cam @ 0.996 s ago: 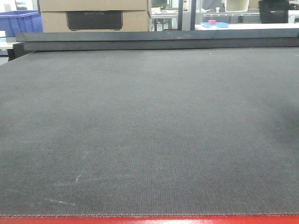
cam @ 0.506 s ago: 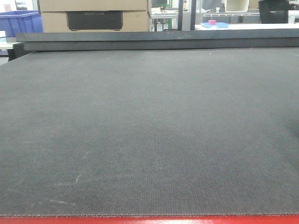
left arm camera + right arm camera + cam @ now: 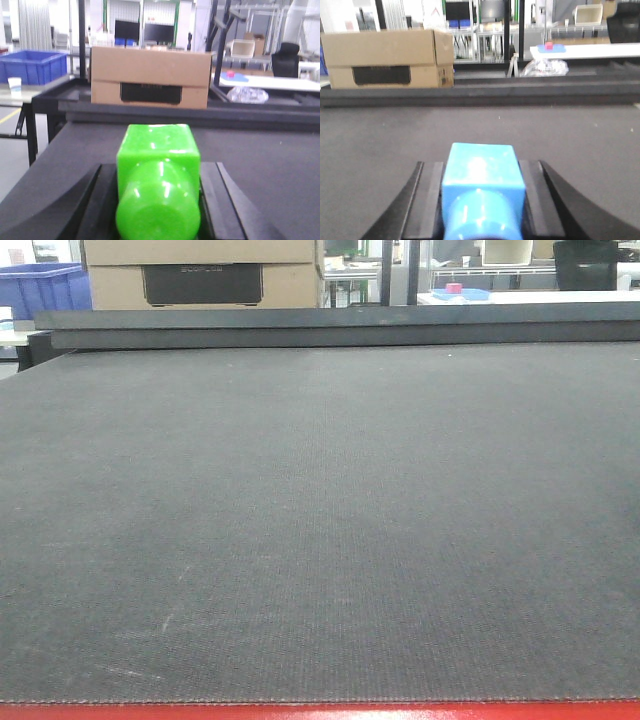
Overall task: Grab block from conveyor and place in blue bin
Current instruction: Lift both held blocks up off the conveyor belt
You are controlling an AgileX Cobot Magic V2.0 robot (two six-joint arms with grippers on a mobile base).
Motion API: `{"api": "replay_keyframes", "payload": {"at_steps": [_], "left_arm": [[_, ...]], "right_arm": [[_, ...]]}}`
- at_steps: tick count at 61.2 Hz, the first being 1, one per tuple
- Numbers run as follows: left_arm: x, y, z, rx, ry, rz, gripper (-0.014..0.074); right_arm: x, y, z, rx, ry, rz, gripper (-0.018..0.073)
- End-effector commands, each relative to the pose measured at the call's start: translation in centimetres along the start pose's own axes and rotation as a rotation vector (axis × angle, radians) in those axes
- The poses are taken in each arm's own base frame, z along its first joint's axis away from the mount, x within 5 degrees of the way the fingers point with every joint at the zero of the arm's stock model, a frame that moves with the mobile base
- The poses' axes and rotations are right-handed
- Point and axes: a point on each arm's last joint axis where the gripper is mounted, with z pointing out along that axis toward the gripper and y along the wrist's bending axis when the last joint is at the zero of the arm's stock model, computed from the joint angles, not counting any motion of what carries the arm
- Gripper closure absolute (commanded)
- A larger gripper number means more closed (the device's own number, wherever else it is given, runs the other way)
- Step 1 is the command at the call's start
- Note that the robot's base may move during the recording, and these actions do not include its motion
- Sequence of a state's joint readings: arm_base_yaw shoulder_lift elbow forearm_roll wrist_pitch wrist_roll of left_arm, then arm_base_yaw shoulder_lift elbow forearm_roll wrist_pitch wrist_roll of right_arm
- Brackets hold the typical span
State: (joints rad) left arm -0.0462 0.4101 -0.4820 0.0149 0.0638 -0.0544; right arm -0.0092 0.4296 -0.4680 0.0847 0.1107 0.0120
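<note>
The conveyor (image 3: pixel 320 520) is a wide dark grey woven belt with a red frame edge (image 3: pixel 320 711) at the front; no block lies on it in the front view, and neither gripper shows there. My left gripper (image 3: pixel 159 175) is shut on a bright green block (image 3: pixel 157 150), held between its black fingers (image 3: pixel 105 200) above the belt (image 3: pixel 270 160). My right gripper (image 3: pixel 482 175) is shut on a light blue block (image 3: pixel 481 165) between its fingers (image 3: pixel 532 195), above the belt (image 3: pixel 380 140). The blue bin (image 3: pixel 40 285) stands beyond the belt's far left corner and also shows in the left wrist view (image 3: pixel 32 65).
A dark raised rail (image 3: pixel 340 325) runs along the belt's far side. A cardboard box (image 3: pixel 200 275) with a dark handle slot stands behind it. A white table (image 3: pixel 580 50) with a small pink thing is at the back right.
A dark shadow at the belt's right edge has shrunk in the front view. Nothing else differs.
</note>
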Motion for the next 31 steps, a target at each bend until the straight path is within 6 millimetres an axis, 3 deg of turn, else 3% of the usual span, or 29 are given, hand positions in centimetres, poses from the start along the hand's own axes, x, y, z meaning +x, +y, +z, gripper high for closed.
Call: {"api": "replay_keyframes", "payload": {"at_steps": [1,31], "left_arm": [[-0.45,-0.02,-0.58,0.002,-0.048,-0.003,0.0707],[-0.6,-0.03,-0.77,0.003,-0.063,-0.003,0.0707]], "right_arm": [[-0.33,0.01,-0.45,-0.001,-0.042,-0.002,0.0715],[-0.37,0.01,-0.51,-0.001,-0.047,-0.002,0.0715]]}}
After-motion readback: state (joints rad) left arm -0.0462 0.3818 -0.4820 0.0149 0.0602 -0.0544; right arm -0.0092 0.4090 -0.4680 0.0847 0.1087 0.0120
